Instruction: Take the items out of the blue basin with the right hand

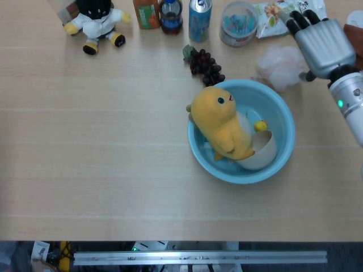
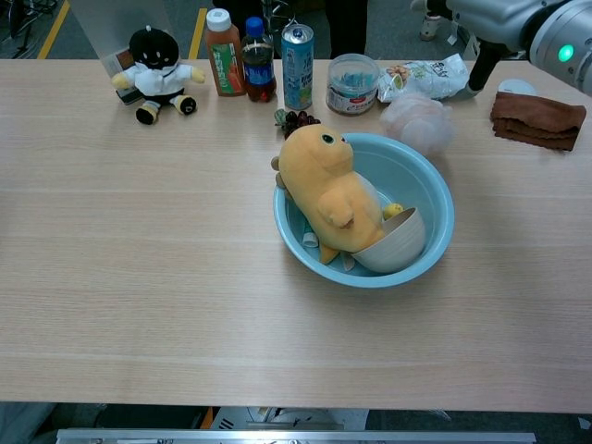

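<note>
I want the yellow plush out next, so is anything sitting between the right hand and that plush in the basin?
Nothing covers the yellow plush. The pale mesh pouf lies on the table between the right hand and the blue basin, right beside the rim.

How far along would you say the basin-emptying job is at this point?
Done: a pale puffy ball lies on the table beside the blue basin. In hand: nothing; the right hand hovers open. Left: the yellow plush, white bowl and small yellow item.
</note>
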Motion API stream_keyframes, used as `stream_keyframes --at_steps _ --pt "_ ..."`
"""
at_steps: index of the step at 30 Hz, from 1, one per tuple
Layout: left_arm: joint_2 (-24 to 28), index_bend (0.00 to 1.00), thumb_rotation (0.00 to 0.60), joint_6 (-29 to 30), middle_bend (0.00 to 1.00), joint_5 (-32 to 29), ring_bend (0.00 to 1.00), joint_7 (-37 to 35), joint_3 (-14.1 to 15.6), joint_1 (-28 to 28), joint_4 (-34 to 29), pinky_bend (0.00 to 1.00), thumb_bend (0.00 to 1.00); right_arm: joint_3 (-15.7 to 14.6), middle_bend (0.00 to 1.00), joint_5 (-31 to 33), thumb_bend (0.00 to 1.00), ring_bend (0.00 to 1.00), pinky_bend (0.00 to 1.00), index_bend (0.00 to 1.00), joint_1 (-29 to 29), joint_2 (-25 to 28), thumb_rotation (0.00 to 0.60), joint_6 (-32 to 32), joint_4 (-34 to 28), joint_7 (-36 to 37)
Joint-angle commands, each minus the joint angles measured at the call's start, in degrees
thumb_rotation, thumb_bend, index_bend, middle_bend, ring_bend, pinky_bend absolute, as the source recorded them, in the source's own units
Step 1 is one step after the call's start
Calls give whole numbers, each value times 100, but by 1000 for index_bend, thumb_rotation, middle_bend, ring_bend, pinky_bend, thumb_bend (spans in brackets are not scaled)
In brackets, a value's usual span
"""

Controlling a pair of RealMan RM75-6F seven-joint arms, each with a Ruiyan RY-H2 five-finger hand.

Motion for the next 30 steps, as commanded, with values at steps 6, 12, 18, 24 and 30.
stream_keyframes --at_steps 6,12,18,24,30 --pt "1 260 600 8 262 9 251 -11 6 4 7 264 370 76 132 -606 3 132 432 0 27 298 600 -425 -740 468" --pt "2 260 600 46 262 28 251 -29 24 37 2 264 370 98 132 -776 0 131 432 0 201 176 600 -656 -901 560" --pt "7 260 600 91 261 39 251 -3 36 65 -38 264 369 31 104 -543 0 91 377 0 553 -137 600 -900 -762 359" --pt "37 260 600 158 261 -2 251 42 37 110 -100 264 370 -74 87 -102 0 75 361 0 953 -407 600 -1125 -590 167" --pt "66 260 600 184 261 -62 251 90 27 130 -149 264 370 -240 77 260 20 57 336 0 1319 -577 600 -1398 -370 65"
